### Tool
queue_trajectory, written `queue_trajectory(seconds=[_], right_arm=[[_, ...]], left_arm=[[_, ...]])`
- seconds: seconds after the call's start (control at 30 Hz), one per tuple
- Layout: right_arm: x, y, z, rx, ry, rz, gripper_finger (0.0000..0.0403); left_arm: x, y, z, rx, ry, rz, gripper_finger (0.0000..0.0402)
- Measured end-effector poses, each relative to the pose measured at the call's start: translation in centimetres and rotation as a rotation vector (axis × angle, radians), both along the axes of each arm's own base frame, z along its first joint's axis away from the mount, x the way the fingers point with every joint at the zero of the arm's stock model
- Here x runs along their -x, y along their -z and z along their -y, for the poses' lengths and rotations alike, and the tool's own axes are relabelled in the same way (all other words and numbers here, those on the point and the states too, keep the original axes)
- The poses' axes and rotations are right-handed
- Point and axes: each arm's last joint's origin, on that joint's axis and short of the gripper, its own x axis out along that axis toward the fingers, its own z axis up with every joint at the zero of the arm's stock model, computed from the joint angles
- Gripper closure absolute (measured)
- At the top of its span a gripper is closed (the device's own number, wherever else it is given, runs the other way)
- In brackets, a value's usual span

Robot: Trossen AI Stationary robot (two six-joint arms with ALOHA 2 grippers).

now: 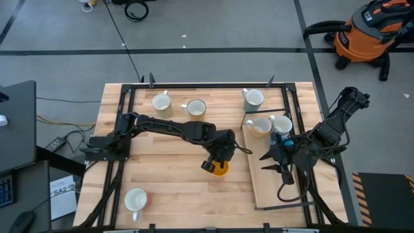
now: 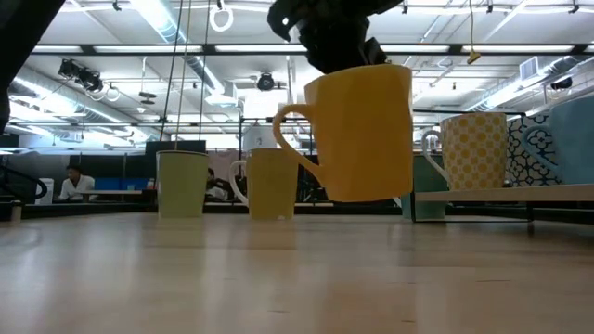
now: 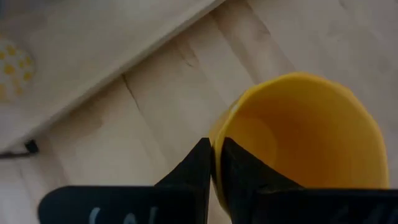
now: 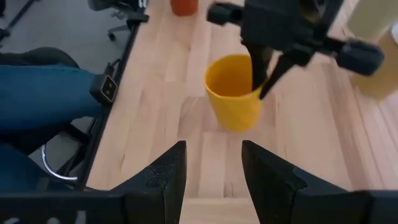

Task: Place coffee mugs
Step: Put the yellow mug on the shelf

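A yellow-orange coffee mug (image 1: 220, 169) hangs above the middle of the table, its handle (image 2: 290, 139) out to one side. My left gripper (image 1: 215, 159) is shut on its rim. On the table's right side my right gripper (image 1: 275, 162) stands open and holds nothing, pointing toward the yellow mug (image 4: 235, 90). Two cream mugs (image 1: 161, 102) (image 1: 194, 109) and a teal-green one (image 1: 253, 98) stand on their bases near the far edge. An orange-red mug (image 1: 135, 199) stands at the near left. Three more mugs (image 1: 260, 126) (image 1: 283, 124) stand on a raised wooden board (image 1: 272, 188). My left gripper pinches the yellow mug's rim wall (image 3: 219, 142) between its two fingers, one finger (image 3: 242, 169) inside the mug and one (image 3: 198, 167) outside. The fingers come from above, slanting down. The mug hangs below them, open end up and slightly tilted, its base (image 2: 367, 195) clear of the table.
The raised board takes up the table's right part, and black frame bars (image 1: 123, 116) run along the table's edges. A person's leg in blue jeans (image 4: 37, 93) shows beside the near edge. Bare tabletop (image 1: 174, 188) lies in front of the yellow mug.
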Motion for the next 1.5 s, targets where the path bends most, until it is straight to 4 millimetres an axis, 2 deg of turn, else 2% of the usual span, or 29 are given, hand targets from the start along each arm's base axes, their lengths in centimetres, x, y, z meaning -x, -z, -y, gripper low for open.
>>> queue_trajectory(seconds=[0.17, 0.43, 0.67, 0.8, 1.03, 1.23, 1.5], right_arm=[[-0.2, -0.3, -0.2, 0.003, -0.030, 0.044, 0.0242], [-0.3, -0.5, -0.3, 0.008, -0.048, 0.067, 0.0242], [-0.4, -0.6, -0.4, 0.000, -0.048, 0.076, 0.0242], [-0.4, -0.6, -0.4, 0.001, -0.048, 0.075, 0.0242], [-0.4, -0.6, -0.4, 0.001, -0.047, 0.075, 0.0242], [-0.4, -0.6, -0.4, -0.002, -0.047, 0.078, 0.0242], [-0.5, -0.8, -0.4, -0.013, -0.043, 0.092, 0.0242]], left_arm=[[-0.1, 0.1, -0.1, -0.033, 0.042, 0.010, 0.0366], [-1.2, 3.1, -0.1, -0.037, 0.040, -0.031, 0.0366], [-1.9, 4.2, -0.1, -0.029, 0.037, -0.025, 0.0362], [-2.1, 4.4, -0.1, -0.035, 0.036, -0.006, 0.0342], [-2.3, 4.3, -0.1, -0.064, 0.019, 0.013, 0.0280], [-2.7, 3.0, -0.2, -0.127, -0.028, 0.046, 0.0252], [-2.7, -0.8, -0.2, -0.114, -0.047, 0.050, 0.0251]])
